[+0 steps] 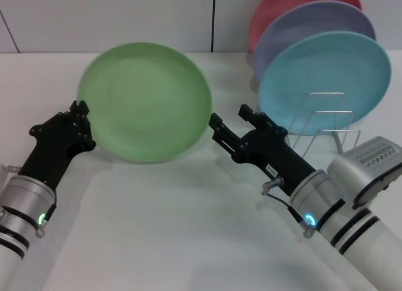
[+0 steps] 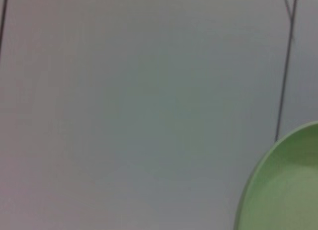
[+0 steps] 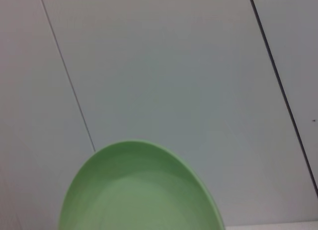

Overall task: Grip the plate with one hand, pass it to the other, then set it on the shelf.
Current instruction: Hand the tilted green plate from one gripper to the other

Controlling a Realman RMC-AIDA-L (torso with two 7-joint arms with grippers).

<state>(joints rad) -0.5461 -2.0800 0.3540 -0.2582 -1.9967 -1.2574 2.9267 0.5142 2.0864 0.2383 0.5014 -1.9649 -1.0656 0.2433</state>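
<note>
The light green plate (image 1: 146, 101) is held upright above the white table, its face toward me. My left gripper (image 1: 81, 117), on the slim green-lit arm, is shut on the plate's left rim. My right gripper (image 1: 231, 117), on the thick arm with the boxy module (image 1: 367, 168), is open just beside the plate's right rim, with one finger close to the edge. The plate also shows in the left wrist view (image 2: 288, 185) and the right wrist view (image 3: 139, 190). The wire rack (image 1: 325, 120) stands behind the right gripper.
The rack holds a light blue plate (image 1: 326, 74), a lavender plate (image 1: 314, 24) and a red plate (image 1: 289, 5), all leaning upright. A white wall runs behind the table (image 1: 176, 228).
</note>
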